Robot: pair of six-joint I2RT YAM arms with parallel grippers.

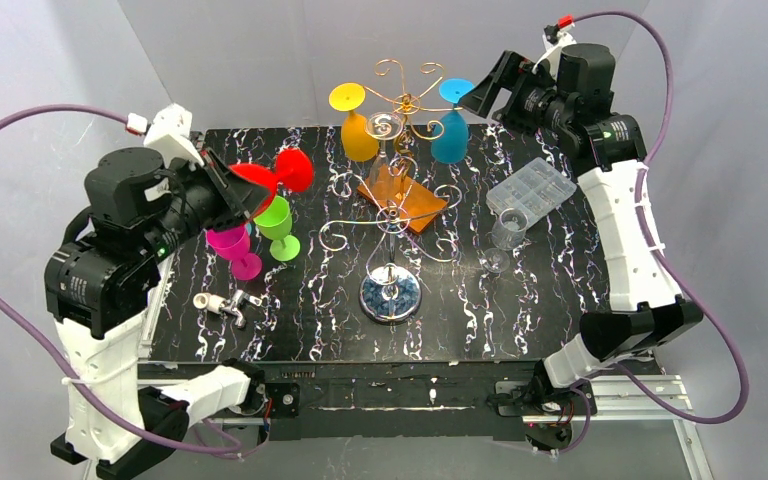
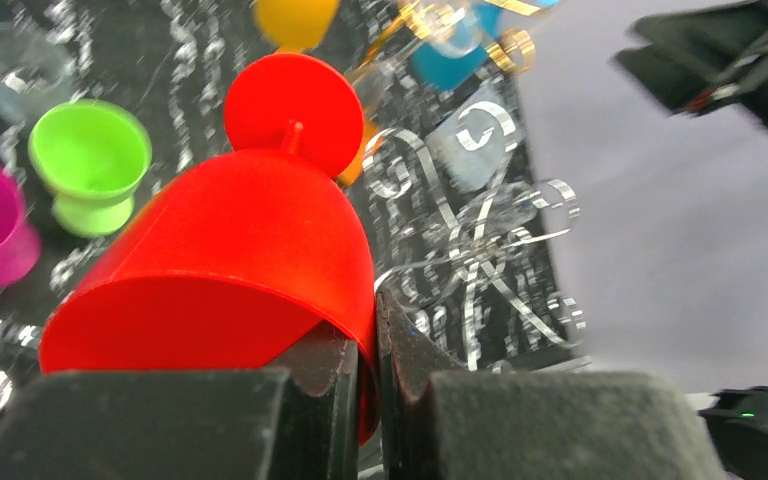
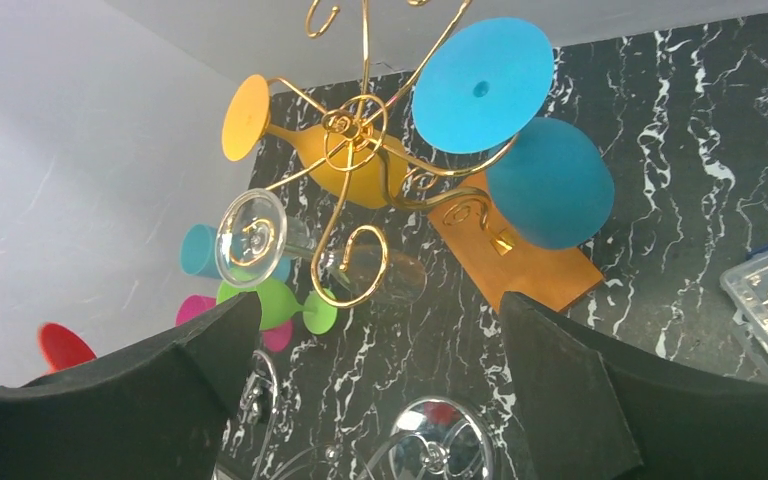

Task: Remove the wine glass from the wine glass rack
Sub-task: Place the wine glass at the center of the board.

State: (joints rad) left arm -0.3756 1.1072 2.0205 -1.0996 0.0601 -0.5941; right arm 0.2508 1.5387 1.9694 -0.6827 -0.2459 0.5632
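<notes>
Though partly hidden, red glass [image 2: 250, 240], seemingly in left end effector [image 2: 372, 345].

Gold wine glass rack [image 3: 358, 124] carrying blue wine glass [image 3: 550, 185], yellow wine glass [image 3: 312, 152], clear wine glass [image 3: 252, 240]; orange block [image 3: 540, 275] beneath on marbled surface [image 3: 680, 150]; fingers [image 3: 140, 400] spread wide.

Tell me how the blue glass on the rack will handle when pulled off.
The blue glass looks like matte plastic: probably light, stiff, not fragile. It hangs foot-up from a thin wire arm of the rack, so it may swing, and the slender rack could wobble.
</notes>
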